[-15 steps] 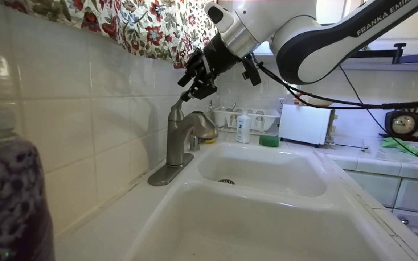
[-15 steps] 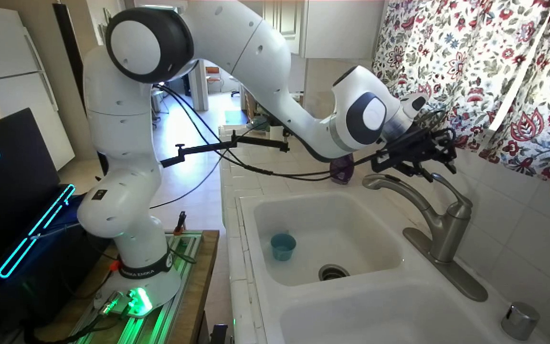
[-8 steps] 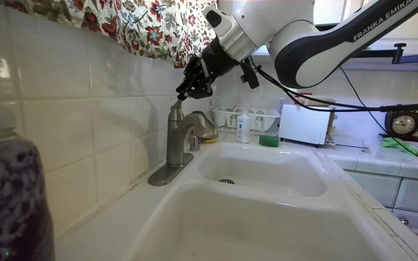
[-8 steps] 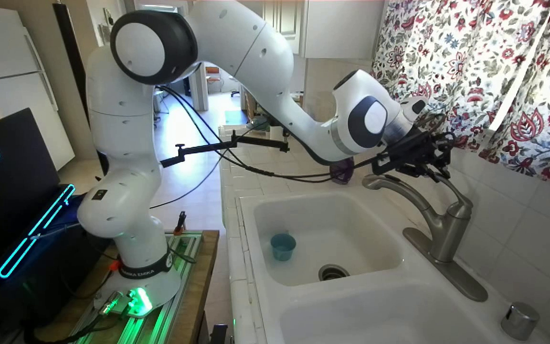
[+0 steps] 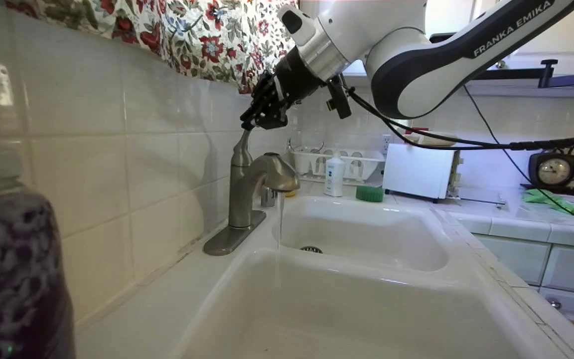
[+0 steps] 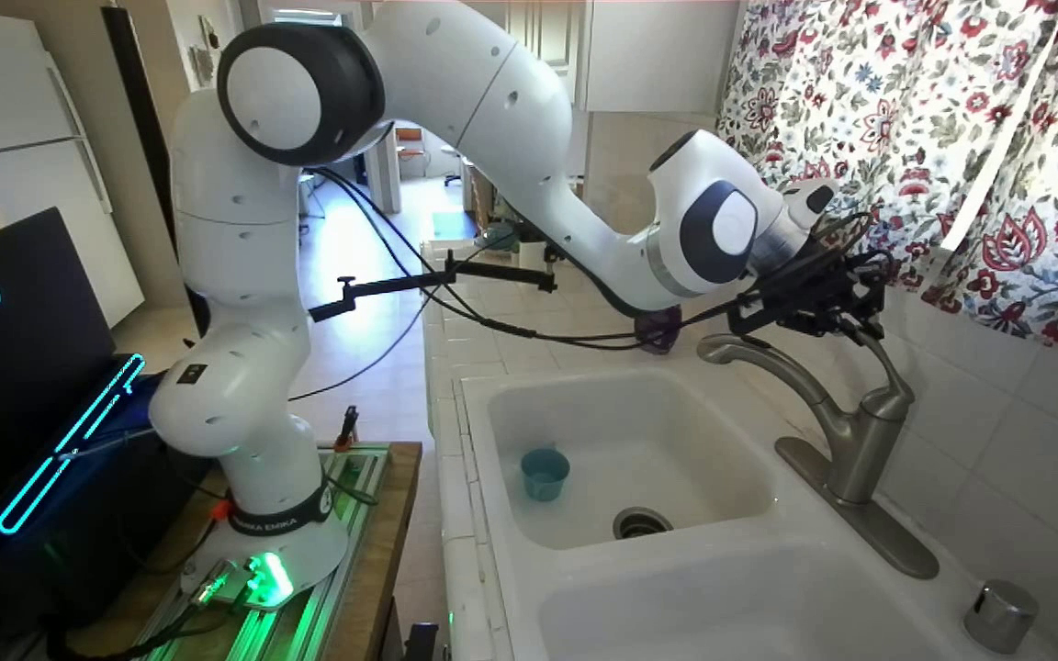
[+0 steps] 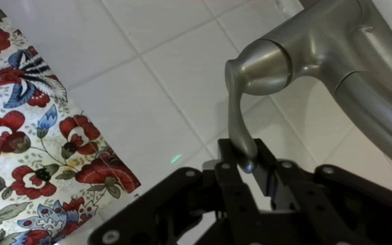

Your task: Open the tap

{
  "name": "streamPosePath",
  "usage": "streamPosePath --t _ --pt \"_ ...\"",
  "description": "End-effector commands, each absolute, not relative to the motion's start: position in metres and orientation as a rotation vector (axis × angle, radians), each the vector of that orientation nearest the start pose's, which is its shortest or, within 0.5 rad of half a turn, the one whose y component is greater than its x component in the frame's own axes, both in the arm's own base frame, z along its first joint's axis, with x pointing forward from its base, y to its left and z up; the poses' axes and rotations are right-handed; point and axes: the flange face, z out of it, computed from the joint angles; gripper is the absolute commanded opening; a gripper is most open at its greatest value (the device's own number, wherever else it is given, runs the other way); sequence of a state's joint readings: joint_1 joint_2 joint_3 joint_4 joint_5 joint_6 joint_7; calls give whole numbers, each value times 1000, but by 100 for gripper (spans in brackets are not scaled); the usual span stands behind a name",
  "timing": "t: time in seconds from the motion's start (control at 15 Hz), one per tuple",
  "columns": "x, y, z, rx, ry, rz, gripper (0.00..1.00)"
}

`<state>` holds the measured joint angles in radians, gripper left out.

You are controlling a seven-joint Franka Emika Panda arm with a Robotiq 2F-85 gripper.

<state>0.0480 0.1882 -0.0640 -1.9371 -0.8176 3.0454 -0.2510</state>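
The brushed grey-metal kitchen tap [image 5: 239,199] stands upright on the back ledge of the white double-basin sink [image 6: 575,565], close to the white tiled wall [image 5: 157,169]. Its slim grey-metal lever handle [image 7: 236,112] rises from the top, and the tip lies between the fingers of the black gripper [image 7: 245,153], which stand narrow and look clamped on both sides of it. A thin, clear stream of water [image 5: 280,219] falls from the short curved spout [image 5: 281,174], so the tap seems turned on, at least partly; where the water lands is hard to tell.

For more flow, lift the lever gently along the arc of its pivot, tilting the wrist with it; a straight pull could let the smooth metal slip. Before backing off, part the fingers fully, or the lever may be dragged down, and mind the wall behind.

In an exterior view, a small blue-green cup [image 6: 545,475] sits in a basin near the round metal drain [image 6: 641,523]. On the white tiled counter [image 5: 486,212] stand a white plastic bottle [image 5: 334,177] and a white boxy appliance [image 5: 419,171]. A red-flowered fabric curtain [image 6: 860,138] hangs above the tap.
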Motion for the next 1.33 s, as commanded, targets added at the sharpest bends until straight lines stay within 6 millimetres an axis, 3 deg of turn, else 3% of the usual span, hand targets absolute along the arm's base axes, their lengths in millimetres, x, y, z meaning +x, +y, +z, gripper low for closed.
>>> streamPosePath --t 0.0,0.4,0.47,0.67,1.07,1.27 --pt "642 38 491 2135 1082 1093 5" --pt "645 33 489 2275 947 1203 5" --pt "644 35 489 2296 931 1210 44" --pt "637 47 496 2356 910 1237 57" --pt "607 116 516 2468 1062 1273 99" --pt "592 117 551 2520 1050 1271 100"
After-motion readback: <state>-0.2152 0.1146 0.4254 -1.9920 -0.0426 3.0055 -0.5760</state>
